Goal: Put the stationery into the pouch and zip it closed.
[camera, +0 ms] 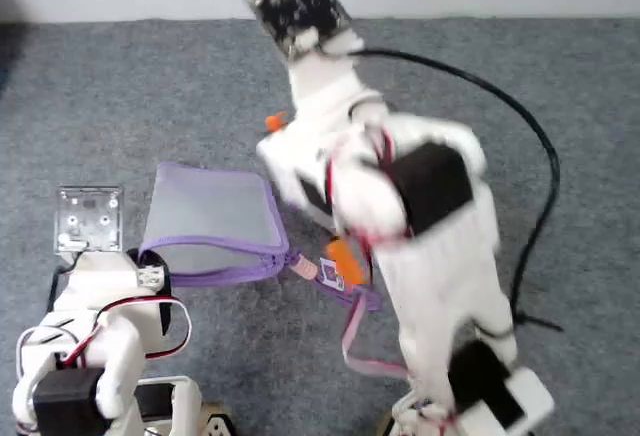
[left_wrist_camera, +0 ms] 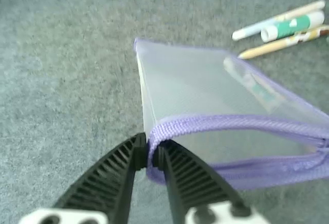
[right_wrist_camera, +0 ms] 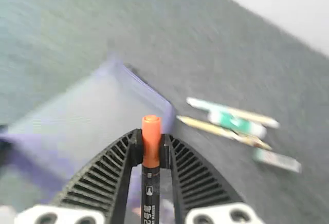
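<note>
1. Left pincer [left_wrist_camera: 151, 154] pinches the purple pouch [left_wrist_camera: 205, 90] at its zipper-edge corner; pouch's mouth is held up off the grey surface [left_wrist_camera: 61, 80].
2. Right pincer [right_wrist_camera: 151, 141] grips an orange-capped pen [right_wrist_camera: 151, 127] over the pouch.
3. Other stationery [right_wrist_camera: 234, 121] lies beside the pouch.

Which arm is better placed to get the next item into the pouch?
Right. The right gripper grips an orange-capped pen near the pouch, while the left gripper is clamped on its purple rim.

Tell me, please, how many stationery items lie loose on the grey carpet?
4, all beside the purple mesh pouch: a white-and-teal pen, a green-and-white tube, a yellow pencil, and a teal piece set apart. Others may be hidden.
</note>
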{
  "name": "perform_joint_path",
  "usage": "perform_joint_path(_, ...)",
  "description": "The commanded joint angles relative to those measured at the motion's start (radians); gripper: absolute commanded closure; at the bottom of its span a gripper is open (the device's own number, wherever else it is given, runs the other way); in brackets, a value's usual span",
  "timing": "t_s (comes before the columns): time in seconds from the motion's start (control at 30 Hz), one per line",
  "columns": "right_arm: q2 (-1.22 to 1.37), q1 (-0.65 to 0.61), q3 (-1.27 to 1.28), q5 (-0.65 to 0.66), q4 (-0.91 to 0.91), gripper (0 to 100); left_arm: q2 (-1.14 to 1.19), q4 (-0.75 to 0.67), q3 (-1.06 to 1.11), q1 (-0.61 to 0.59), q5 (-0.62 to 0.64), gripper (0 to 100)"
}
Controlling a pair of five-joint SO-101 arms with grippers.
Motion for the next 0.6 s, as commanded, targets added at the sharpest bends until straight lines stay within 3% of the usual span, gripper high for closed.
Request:
perform_joint_path(0.0, -0.127, -0.130, -0.044, -0.094, 0.021, 99.1, 0.103, -0.021, -0.102, -0.003, 0.049, 99)
perform_joint_path(0.37, -0.183, -0.174, -0.043, -0.121, -0.254, 99.1, 0.416, -0.021, -0.335, -0.002, 0.075, 99)
perform_joint_path(0.57, -0.166, -0.084, -0.034, -0.121, -0.410, 99.1, 0.434, -0.025, -0.346, -0.002, 0.075, 99)
